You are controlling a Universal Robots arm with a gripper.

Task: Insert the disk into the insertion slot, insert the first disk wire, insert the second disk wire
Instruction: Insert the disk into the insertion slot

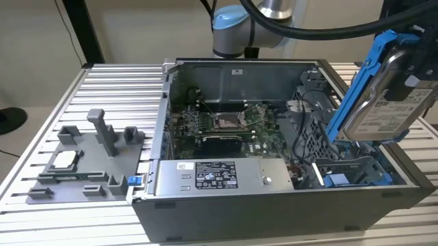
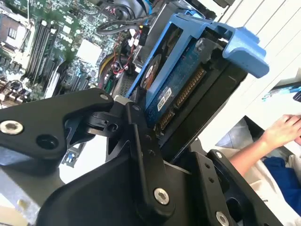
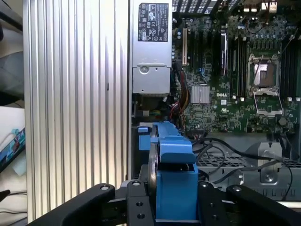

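I have the gripper [image 3: 175, 207] clamped on the disk [image 1: 380, 102], which hangs tilted above the insertion slot [image 1: 345, 166], not seated. The slot sits at the exterior view's right inside the open computer case [image 1: 274, 215], alongside the motherboard [image 1: 226, 123] and power-supply box [image 1: 219, 177].

Label print is too fine to make out. The disk [image 1: 391, 69] bears a white printed label [image 1: 386, 115] on its silver face, and in the second wrist view a small white sticker [image 2: 163, 98] on its circuit-board side. The power-supply box [image 1: 274, 177] carries a black-and-white label [image 1: 214, 176] with rows of symbols. The motherboard [image 3: 211, 75] has short white lettering [image 3: 220, 95] beside its heatsink [image 3: 200, 94]
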